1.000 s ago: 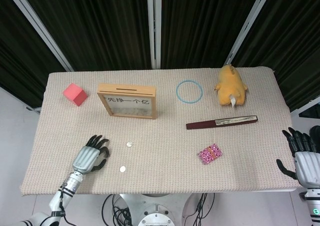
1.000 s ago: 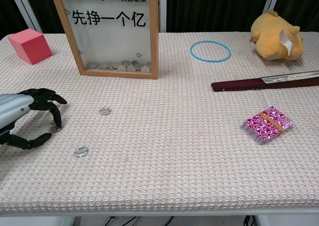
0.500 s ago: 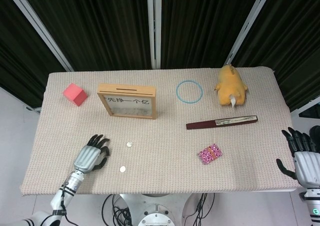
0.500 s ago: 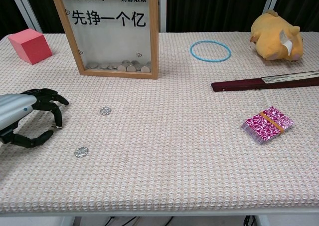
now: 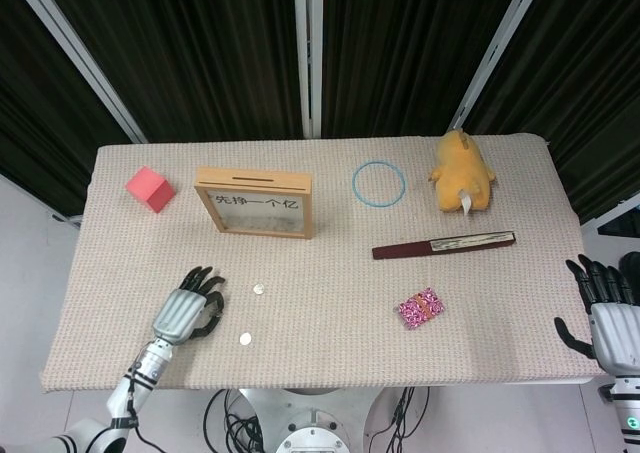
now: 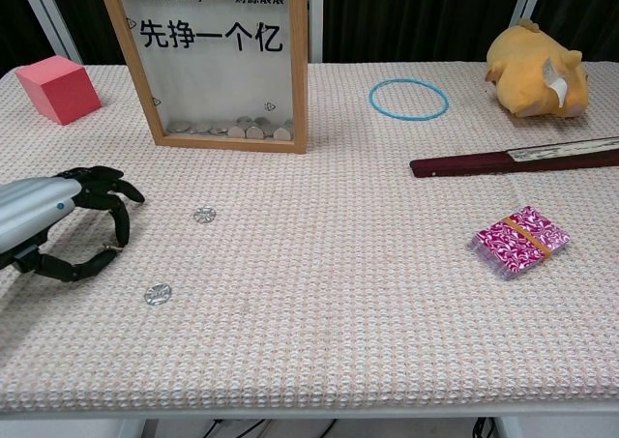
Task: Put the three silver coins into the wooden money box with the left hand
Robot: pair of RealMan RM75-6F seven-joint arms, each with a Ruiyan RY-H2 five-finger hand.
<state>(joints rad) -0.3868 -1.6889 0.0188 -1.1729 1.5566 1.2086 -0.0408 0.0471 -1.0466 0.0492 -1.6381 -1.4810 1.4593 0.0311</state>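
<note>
At lower left the left hand (image 6: 73, 227), fingers curled and a coin possibly pinched, is down at the table top, while two coins (image 6: 204, 215) (image 6: 157, 293) lie untouched.

Two silver coins (image 5: 259, 289) lie to the right of the left hand (image 5: 186, 310), in front of the wooden money box (image 5: 254, 203).

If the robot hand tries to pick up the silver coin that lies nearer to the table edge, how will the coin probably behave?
The coin lies flat and thin on the woven cloth, so fingertips may struggle to get under it. Its smooth metal probably slips in a pinch. Pushed, it would likely drag over the rough weave, not roll. The left robot hand is beside it, not touching.
</note>
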